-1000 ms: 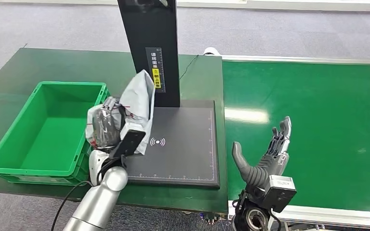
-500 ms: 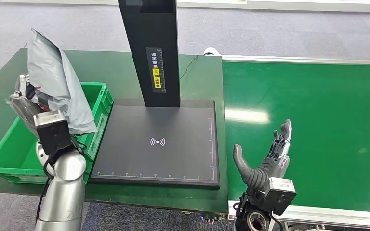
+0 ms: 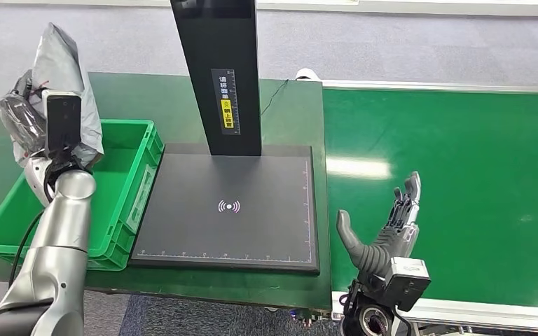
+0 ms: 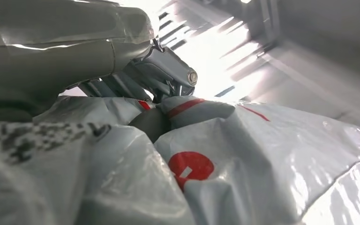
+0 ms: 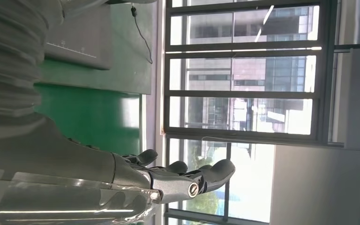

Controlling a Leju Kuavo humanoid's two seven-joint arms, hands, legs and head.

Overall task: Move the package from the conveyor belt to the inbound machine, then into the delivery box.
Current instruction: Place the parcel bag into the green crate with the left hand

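Left hand [image 3: 24, 115] grips the grey package [image 3: 59, 70], held up above the far-left corner of the green delivery box [image 3: 129, 203]. Bag bunched inside the curled fingers [image 4: 168, 70], its free end rising past them. Right hand [image 3: 385, 234] holds nothing, fingers straight and apart over the conveyor belt [image 3: 462, 175].

Left hand [image 3: 21, 115] in plain view in front of package [image 3: 59, 66].
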